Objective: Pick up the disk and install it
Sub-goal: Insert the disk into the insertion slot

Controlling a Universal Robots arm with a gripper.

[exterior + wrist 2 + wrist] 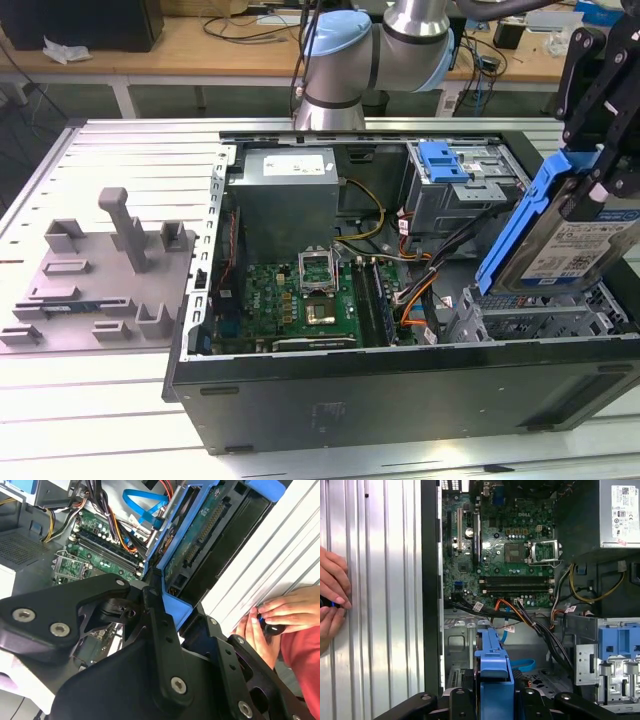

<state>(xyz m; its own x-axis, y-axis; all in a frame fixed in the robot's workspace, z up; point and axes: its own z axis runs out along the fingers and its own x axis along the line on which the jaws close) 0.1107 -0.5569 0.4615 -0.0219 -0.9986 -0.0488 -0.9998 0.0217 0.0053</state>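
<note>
Tool (pixel 592 185) partly open on the disk (pixel 570 245), gripping it by the blue-framed upper end. Disk hangs tilted, lifted off the bench (pixel 100 430), label facing out. It is over the drive-bay corner of the open computer case (pixel 400 400), at the exterior view's right. Motherboard (pixel 300 300) and grey power supply (pixel 285 190) lie further inside the case. In the first wrist view, a person's hands (pixel 331 605) are over the ribbed bench, beside the case wall.
</note>
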